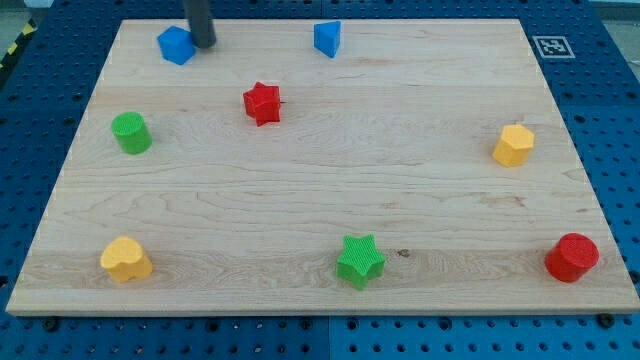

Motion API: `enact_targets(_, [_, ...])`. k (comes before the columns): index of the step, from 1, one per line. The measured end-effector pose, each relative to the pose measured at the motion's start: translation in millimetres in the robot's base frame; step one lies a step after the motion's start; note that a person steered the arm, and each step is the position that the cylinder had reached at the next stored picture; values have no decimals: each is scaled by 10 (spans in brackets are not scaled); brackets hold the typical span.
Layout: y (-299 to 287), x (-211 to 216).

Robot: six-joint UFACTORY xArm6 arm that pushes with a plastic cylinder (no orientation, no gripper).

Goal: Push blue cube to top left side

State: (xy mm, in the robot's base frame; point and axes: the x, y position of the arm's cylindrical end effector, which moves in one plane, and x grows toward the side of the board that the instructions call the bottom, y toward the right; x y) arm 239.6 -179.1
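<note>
The blue cube (176, 45) lies near the top left corner of the wooden board (320, 200). My dark rod comes down from the view's top edge, and my tip (203, 44) stands right beside the cube's right side, touching or nearly touching it. A second blue block (327, 38), wedge-like in shape, lies at the top centre, well to the right of my tip.
A red star (262, 103) lies below and right of the cube. A green cylinder (131, 132) is at the left. A yellow heart (126, 259), a green star (359, 260), a red cylinder (572, 257) and a yellow hexagon (513, 145) lie further off.
</note>
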Motion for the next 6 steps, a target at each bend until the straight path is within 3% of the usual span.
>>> enact_targets(1, [319, 55])
enact_targets(3, [324, 533])
enact_targets(4, [-57, 765])
enact_targets(6, [-534, 289])
